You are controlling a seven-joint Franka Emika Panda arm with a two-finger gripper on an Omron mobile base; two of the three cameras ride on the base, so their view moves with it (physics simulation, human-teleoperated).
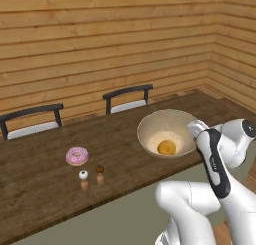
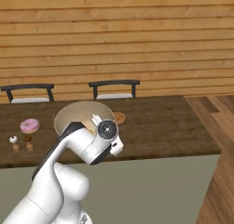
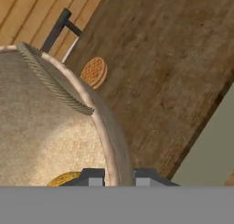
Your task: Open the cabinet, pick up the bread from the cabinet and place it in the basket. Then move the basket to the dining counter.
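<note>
Gripping the basket [image 3: 55, 136] rim — tool [image 3: 118, 177] narrowed down w/ one tip inside the wall, one outside, rim pinched between them in the hand view. Basket rides tilted in the left base view, mouth leaning toward the cam, and I can't tell if its underside is touching the desk [image 1: 45, 184] or just above it. Bread [image 1: 166, 147] sits in the bottom of the basket, right below the tool's inner tip. Beyond the rim, a round waffle [image 3: 94, 72] lies near on the wood; donut [image 1: 77, 156] and two shakers [image 1: 92, 176] well apart to the left; chairs [image 1: 127, 99] behind. Judgement: basket's already over the dining counter, so what's left is lowering it level, then letting go.
</note>
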